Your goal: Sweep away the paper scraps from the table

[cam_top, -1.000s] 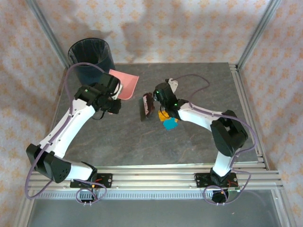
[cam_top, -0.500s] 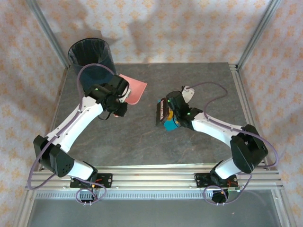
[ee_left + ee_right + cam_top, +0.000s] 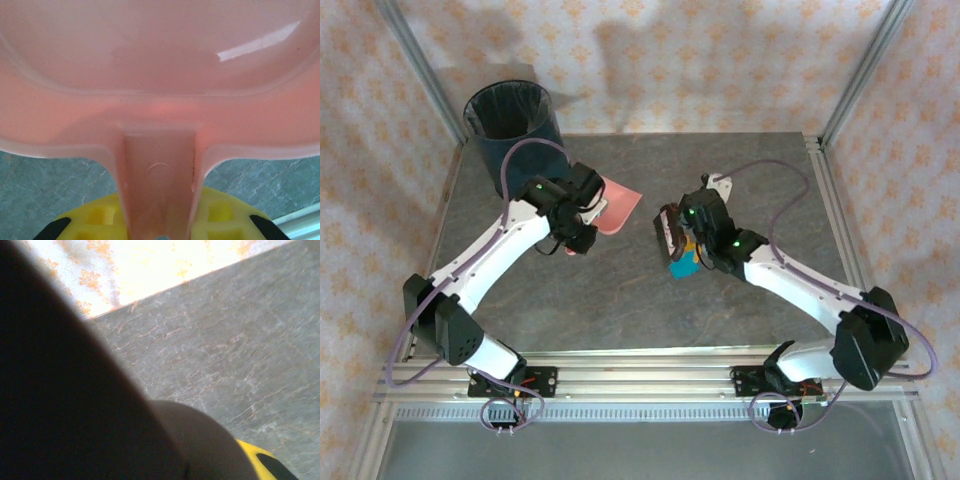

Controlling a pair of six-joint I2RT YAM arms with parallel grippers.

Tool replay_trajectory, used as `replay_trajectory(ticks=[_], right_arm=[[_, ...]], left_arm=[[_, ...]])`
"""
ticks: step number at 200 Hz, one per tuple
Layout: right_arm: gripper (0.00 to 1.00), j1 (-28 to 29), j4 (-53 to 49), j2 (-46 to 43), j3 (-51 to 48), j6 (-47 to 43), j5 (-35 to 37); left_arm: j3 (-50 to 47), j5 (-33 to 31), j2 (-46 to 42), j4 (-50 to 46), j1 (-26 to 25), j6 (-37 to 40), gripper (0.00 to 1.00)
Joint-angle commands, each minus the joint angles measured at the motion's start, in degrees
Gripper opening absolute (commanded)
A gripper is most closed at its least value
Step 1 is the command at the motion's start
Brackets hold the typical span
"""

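Two grippers are engaged, both closed on tools. The left gripper (image 3: 590, 206) clamps the handle of the pink dustpan (image 3: 160, 65), with yellow fingers (image 3: 80, 225) flanking it. The right gripper (image 3: 682, 228) is shut tight on a dark brush (image 3: 667, 232). The paper scraps (image 3: 682, 264), teal and orange, lie bunched at 5 o'clock of the brush, near the centre of the table (image 3: 620, 300). The dustpan is at 9 o'clock of the brush, apart from it. A dark blue bin (image 3: 510, 125) stands at the table's 11 o'clock corner.
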Motion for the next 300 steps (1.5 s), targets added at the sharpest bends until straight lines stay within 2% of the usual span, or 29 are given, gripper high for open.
replay_trajectory(ticks=[1,57,97,130,202,300], right_arm=[[0.00,-0.4,-5.3,-4.8,2.3,-7.3,4.8],[0.00,-3.8,-13.6,-12.8,-0.6,-16.5,12.1],[0.00,-5.3,-13.7,-14.8,-2.9,-22.9,16.1],[0.00,-5.4,-10.2,-14.5,-4.8,-26.4,16.2],[0.00,-5.4,-4.8,-10.8,-6.1,-31.5,10.1],[0.00,-5.4,-3.3,-6.4,-6.1,-31.9,1.2]], left_arm=[[-0.5,1.6,1.0,-3.5,-2.4,2.5,0.00],[-3.5,2.6,4.6,-5.5,-7.9,2.1,0.00],[-4.8,3.9,7.4,-6.0,-12.3,1.6,0.00],[-5.3,4.7,9.9,-6.0,-16.2,0.9,0.00],[-6.8,7.7,14.7,-7.0,-20.5,0.8,0.00],[-5.5,8.3,19.8,-7.3,-20.6,-0.1,0.00]])
